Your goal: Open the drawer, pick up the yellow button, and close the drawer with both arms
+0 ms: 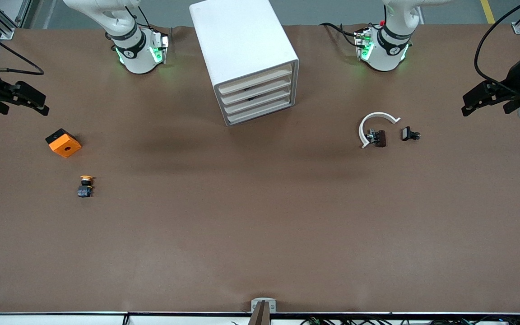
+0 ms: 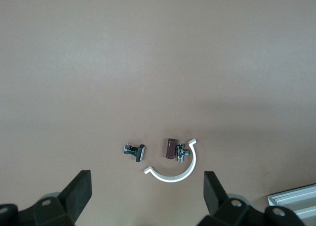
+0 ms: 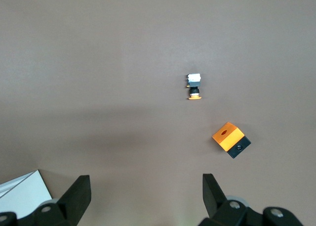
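The white cabinet stands at the table's middle between the arm bases, with all four cream slat drawers shut. The button, orange cap on a dark body, lies on the table toward the right arm's end; it also shows in the right wrist view. My right gripper hangs open and empty over that end of the table, its jaws wide apart. My left gripper hangs open and empty over the left arm's end, its jaws wide apart.
An orange square block with a hole lies a little farther from the front camera than the button. Toward the left arm's end lie two small black clips and a white curved strip.
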Tool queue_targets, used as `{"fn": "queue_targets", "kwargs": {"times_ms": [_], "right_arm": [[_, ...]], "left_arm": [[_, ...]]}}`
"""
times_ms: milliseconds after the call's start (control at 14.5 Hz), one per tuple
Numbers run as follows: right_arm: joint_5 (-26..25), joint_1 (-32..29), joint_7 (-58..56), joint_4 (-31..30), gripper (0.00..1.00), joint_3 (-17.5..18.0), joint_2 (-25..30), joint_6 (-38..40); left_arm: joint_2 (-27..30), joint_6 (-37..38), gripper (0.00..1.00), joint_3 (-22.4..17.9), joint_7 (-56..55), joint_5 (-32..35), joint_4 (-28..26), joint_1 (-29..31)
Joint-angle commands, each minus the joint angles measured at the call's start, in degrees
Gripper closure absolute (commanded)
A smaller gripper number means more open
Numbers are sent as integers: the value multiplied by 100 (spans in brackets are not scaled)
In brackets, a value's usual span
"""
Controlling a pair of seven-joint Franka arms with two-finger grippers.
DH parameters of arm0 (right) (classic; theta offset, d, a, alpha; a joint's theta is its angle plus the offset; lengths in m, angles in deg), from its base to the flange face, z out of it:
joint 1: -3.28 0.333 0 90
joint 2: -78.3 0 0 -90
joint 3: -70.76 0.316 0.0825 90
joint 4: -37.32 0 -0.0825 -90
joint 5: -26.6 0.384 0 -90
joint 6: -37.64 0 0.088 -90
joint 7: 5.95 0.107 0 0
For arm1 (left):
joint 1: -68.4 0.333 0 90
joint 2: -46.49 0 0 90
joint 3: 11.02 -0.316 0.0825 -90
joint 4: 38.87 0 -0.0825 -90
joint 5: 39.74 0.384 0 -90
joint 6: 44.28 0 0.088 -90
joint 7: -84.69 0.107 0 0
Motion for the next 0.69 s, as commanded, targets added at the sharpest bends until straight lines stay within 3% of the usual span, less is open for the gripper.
{"fn": "queue_targets", "kwargs": {"times_ms": [0,622], "right_arm": [[93,-190,1,156,0,40,-52,83],[93,-181,18,349,0,57,-78,286]], "left_arm": [[71,124,0,53,5,-74,-51,66],[36,125,0,291,-267,-48,-25,22]]}}
